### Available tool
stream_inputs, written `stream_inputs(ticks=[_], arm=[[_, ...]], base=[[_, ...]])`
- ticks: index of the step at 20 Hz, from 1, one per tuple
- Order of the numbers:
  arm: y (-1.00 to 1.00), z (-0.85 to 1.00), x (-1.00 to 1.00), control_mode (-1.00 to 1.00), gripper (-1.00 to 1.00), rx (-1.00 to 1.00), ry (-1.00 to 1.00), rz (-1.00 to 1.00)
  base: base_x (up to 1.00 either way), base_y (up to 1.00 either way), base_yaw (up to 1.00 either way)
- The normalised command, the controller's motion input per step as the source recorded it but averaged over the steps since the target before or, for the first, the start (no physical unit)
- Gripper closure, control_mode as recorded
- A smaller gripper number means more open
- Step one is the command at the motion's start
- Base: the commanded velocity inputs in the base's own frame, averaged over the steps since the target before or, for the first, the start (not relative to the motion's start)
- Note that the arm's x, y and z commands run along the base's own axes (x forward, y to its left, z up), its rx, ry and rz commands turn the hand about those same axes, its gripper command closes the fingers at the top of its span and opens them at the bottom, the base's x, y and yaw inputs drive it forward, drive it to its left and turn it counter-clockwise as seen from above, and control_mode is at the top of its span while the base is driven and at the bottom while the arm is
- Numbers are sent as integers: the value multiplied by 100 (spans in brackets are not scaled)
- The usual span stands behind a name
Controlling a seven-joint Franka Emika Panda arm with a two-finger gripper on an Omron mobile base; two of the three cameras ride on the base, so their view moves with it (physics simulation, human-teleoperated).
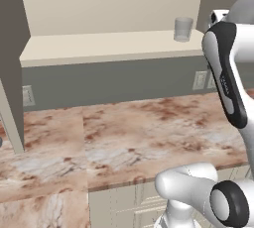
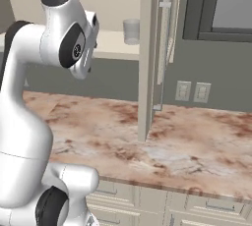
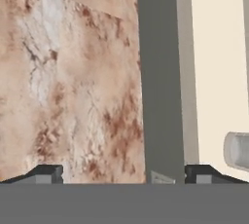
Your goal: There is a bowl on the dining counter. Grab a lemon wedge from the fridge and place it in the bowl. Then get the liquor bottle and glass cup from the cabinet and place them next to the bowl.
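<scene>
Left base view shows the short clear greyish glass cup (image 1: 183,28) upright on the cream cabinet shelf (image 1: 99,46), above the veined beige stone bench (image 1: 129,133). In the hand view the jaws stand wide open, empty, with the cup (image 3: 238,151) at the right edge.

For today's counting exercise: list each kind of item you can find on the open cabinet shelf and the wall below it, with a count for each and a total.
Glass cup, on the cabinet shelf: 1
Wall outlet plates: 3
Total: 4
</scene>
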Motion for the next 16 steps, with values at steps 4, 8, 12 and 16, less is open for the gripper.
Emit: stream_inputs(ticks=[4, 8, 12, 16], arm=[[7, 13, 15, -100, -100, -1, -23, 2], [1, 4, 28, -100, -100, 0, -31, 3], [1, 0, 45, -100, -100, 0, -13, 6], [5, 5, 49, -100, -100, -3, -1, 6]], base=[[0, 0, 0], [0, 0, 0], [0, 0, 0], [0, 0, 0]])
